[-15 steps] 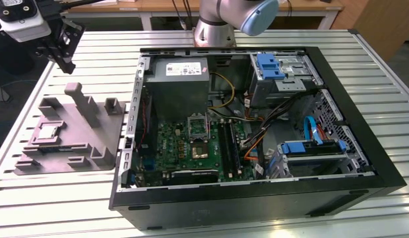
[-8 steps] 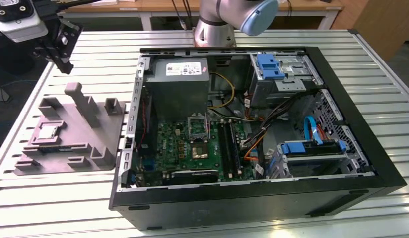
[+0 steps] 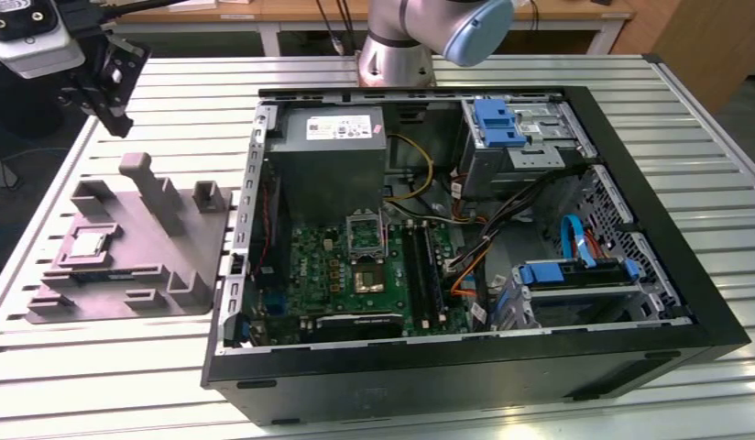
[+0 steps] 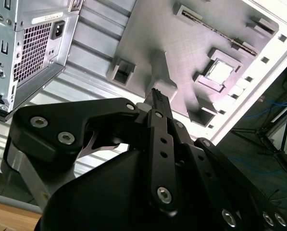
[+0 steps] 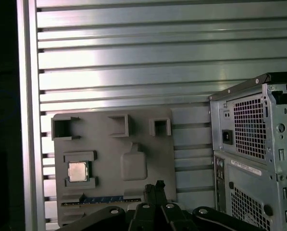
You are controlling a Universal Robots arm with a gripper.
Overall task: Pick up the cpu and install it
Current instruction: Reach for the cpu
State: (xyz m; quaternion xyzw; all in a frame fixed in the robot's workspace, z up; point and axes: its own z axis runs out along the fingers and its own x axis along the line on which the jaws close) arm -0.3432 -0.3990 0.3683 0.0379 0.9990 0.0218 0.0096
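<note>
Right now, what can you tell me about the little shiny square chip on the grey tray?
The cpu is a small flat square with a pale silvery metal top. It lies flat, top up, in a square pocket of the grey tray, beside the open computer case. Only the tray touches it; the gripper hangs above the tray, apart from it.

The bench has a top of pale metal slats. Directly on it lie a grey moulded tray, towards the exterior view's left, and an open computer case just beside it.
</note>
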